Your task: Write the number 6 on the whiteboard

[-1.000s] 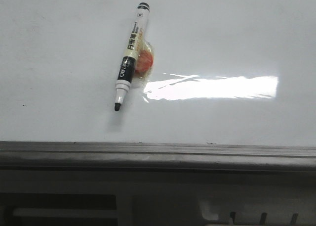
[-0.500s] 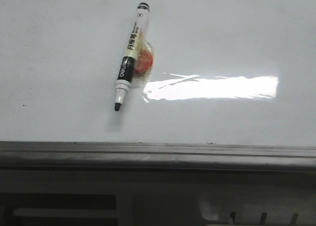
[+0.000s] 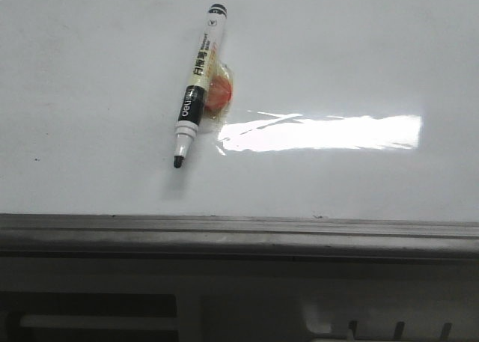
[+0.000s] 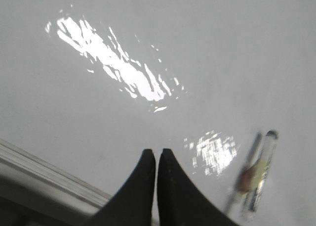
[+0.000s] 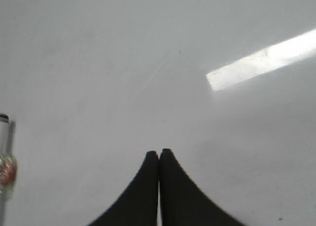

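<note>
The whiteboard (image 3: pixel 359 50) fills the front view, glossy white and bare of writing; the number 6 is not to be seen on it. A pale marker pen (image 3: pixel 196 87) with a black tip lies on the board, tip toward the near edge, resting against a small orange piece (image 3: pixel 218 93). Neither gripper appears in the front view. In the left wrist view my left gripper (image 4: pixel 156 152) hovers shut and empty over the board (image 4: pixel 98 28), the marker (image 4: pixel 256 174) off to one side. My right gripper (image 5: pixel 159 152) is shut and empty above the board (image 5: pixel 123 48); the marker (image 5: pixel 6 161) lies at the picture's edge.
A grey metal edge strip (image 3: pixel 239 236) runs along the board's near side, also seen in the left wrist view as a grey strip (image 4: pixel 44 171). Bright glare (image 3: pixel 322 131) lies across the board to the right of the marker.
</note>
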Tool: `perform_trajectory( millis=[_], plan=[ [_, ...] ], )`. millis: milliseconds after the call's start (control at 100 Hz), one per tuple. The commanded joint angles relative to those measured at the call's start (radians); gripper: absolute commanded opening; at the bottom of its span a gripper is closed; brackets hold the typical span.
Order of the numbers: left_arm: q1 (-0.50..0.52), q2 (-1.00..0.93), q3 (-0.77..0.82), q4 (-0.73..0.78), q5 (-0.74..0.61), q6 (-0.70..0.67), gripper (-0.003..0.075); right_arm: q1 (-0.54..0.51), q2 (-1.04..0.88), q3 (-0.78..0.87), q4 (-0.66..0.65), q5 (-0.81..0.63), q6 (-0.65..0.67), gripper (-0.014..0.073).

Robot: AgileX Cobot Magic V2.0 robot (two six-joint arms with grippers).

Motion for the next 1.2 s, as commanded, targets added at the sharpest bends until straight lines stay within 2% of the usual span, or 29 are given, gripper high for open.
perform_trajectory(
  millis=[0, 50, 120, 280, 350, 400, 490, 540, 630, 740, 790, 860, 900, 1050, 1100, 1190],
  plan=[
    [-0.001, -0.030, 0.045, -0.220, -0.077, -0.007, -0.0019, -0.009, -0.018, 0.023, 0.155, -0.103, -0.005, -0.0054],
    [-0.001, -0.030, 0.045, -0.251, -0.077, -0.007, -0.0019, -0.009, -0.018, 0.020, 0.275, -0.120, -0.005, -0.0054],
    [-0.001, -0.030, 0.045, -0.255, -0.075, -0.007, -0.0019, -0.009, -0.018, 0.010, 0.371, -0.130, -0.005, -0.0054],
    [-0.001, -0.030, 0.044, -0.357, -0.111, -0.007, -0.0019, -0.009, -0.018, -0.039, 0.371, -0.113, -0.005, -0.0054],
    [-0.001, -0.030, 0.031, -0.354, -0.106, 0.003, -0.0019, -0.009, -0.018, -0.075, 0.369, -0.090, -0.007, -0.0054],
    [-0.007, -0.030, 0.012, -0.327, -0.093, 0.065, -0.0019, -0.009, -0.018, -0.112, 0.369, -0.067, -0.010, -0.0054],
    [-0.010, -0.028, -0.051, -0.218, -0.061, 0.230, -0.0019, -0.009, -0.018, -0.181, 0.334, -0.003, -0.058, -0.0054],
    [-0.010, -0.011, -0.094, -0.139, -0.036, 0.300, -0.0019, -0.009, -0.018, -0.230, 0.296, 0.040, -0.127, -0.0054],
    [-0.010, 0.044, -0.181, 0.061, 0.018, 0.323, -0.0019, -0.009, 0.001, -0.299, 0.248, 0.142, -0.263, -0.0054],
    [-0.010, 0.180, -0.292, 0.339, 0.175, 0.324, -0.0018, -0.009, 0.057, -0.373, 0.219, 0.296, -0.435, -0.0053],
    [-0.010, 0.253, -0.342, 0.421, 0.242, 0.324, -0.0013, -0.009, 0.092, -0.393, 0.219, 0.330, -0.470, -0.0051],
    [-0.010, 0.362, -0.402, 0.473, 0.297, 0.326, 0.0040, -0.009, 0.140, -0.414, 0.219, 0.361, -0.491, -0.0018],
    [-0.010, 0.425, -0.434, 0.473, 0.320, 0.333, 0.0099, -0.009, 0.164, -0.424, 0.219, 0.370, -0.499, 0.0019],
    [-0.051, 0.604, -0.522, 0.419, 0.355, 0.339, 0.0408, -0.009, 0.232, -0.451, 0.219, 0.409, -0.514, 0.0261],
    [-0.084, 0.656, -0.542, 0.386, 0.352, 0.364, 0.0453, -0.009, 0.253, -0.461, 0.219, 0.434, -0.514, 0.0323],
    [-0.162, 0.718, -0.567, 0.311, 0.328, 0.414, 0.0436, -0.009, 0.273, -0.467, 0.219, 0.459, -0.514, 0.0356]
  ],
)
